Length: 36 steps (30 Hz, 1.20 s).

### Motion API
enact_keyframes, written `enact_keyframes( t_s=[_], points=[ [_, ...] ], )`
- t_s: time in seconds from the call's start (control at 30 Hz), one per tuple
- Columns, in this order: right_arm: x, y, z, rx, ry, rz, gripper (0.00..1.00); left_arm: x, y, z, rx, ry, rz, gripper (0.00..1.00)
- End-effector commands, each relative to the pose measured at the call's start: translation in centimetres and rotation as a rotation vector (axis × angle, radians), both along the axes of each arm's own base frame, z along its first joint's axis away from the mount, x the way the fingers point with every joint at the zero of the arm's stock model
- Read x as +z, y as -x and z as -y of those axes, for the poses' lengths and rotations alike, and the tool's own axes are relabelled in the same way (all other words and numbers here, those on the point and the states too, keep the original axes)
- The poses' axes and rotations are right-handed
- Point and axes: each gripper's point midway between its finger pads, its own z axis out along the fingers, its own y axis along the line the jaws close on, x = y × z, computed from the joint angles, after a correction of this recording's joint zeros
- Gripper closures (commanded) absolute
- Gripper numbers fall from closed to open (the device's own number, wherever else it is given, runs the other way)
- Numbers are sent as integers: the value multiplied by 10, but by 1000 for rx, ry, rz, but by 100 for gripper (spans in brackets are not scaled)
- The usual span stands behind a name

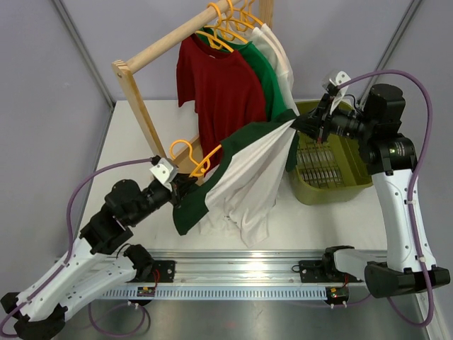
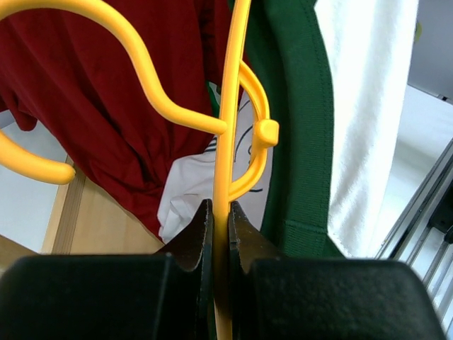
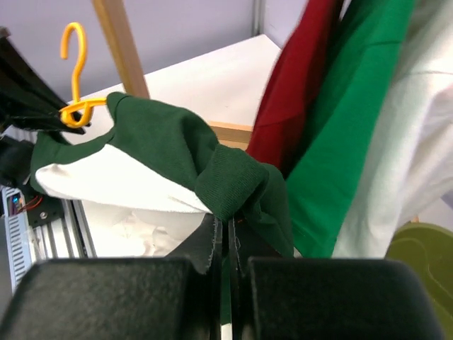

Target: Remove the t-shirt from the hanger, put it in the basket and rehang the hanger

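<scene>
The t-shirt [image 1: 249, 170], white-bodied with dark green sleeves and shoulders, hangs stretched in the air between my two grippers above the table. My left gripper [image 1: 182, 185] is shut on the orange-yellow hanger [image 1: 195, 161], its jaws clamped on the thin bar [image 2: 222, 234] below the hook. The hanger's hook end sticks out of the shirt's left side. My right gripper [image 1: 304, 126] is shut on a bunched dark green sleeve [image 3: 233, 188] and holds it up toward the right.
A wooden rack [image 1: 145, 117] at the back holds a red tee [image 1: 223, 88], an all-green tee [image 1: 267, 81] and a white shirt [image 1: 282, 60] on yellow hangers. An olive-green basket [image 1: 333, 173] stands on the table at the right, under my right arm.
</scene>
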Motion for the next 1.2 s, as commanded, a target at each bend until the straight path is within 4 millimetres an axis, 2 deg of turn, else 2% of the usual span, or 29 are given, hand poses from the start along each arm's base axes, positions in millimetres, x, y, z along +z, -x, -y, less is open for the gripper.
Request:
enact_keyframes(
  t_s=[0.0,0.1,0.13,0.17,0.2,0.23,0.33,0.43,0.47,0.5,0.63,0.77,0.83,0.93,1.0,1.07,1.17],
  points=[
    [34,-20,13,-135,-26,81,100,27,1,1,-22,16,74,100],
    [33,-44,41,-347,-28,62,100,42,2,-7,8,36,115,100],
    [32,-53,59,-441,-37,55,100,46,4,-12,16,44,132,100],
    [32,-61,78,-541,-76,40,100,42,5,-19,36,26,139,100],
    [29,-61,78,-544,-87,22,100,42,5,-19,36,22,143,100],
    [28,-67,95,-619,-95,17,100,37,6,-22,42,6,131,100],
    [22,-73,121,-743,-113,1,100,32,10,-33,70,-6,121,100],
    [8,-75,138,-807,-111,-26,100,34,15,-48,112,6,132,100],
    [6,-73,140,-818,-113,-27,100,36,17,-52,124,13,140,100],
    [-4,-75,145,-839,-106,-47,100,42,21,-58,134,33,156,100],
    [-15,-74,168,-924,-137,-82,100,49,27,-74,175,44,170,100],
    [-19,-73,181,-960,-166,-104,100,53,31,-86,207,44,176,100],
    [-25,-73,176,-925,-169,-127,100,58,35,-92,219,66,189,100],
    [-35,-73,178,-937,-160,-145,100,64,38,-100,243,91,198,100],
    [-42,-73,176,-917,-151,-156,100,78,43,-107,255,136,221,100],
    [-54,-73,168,-872,-152,-197,100,86,45,-107,254,164,227,100],
    [-59,-71,171,-880,-127,-187,100,95,43,-106,259,200,224,100]
  ],
)
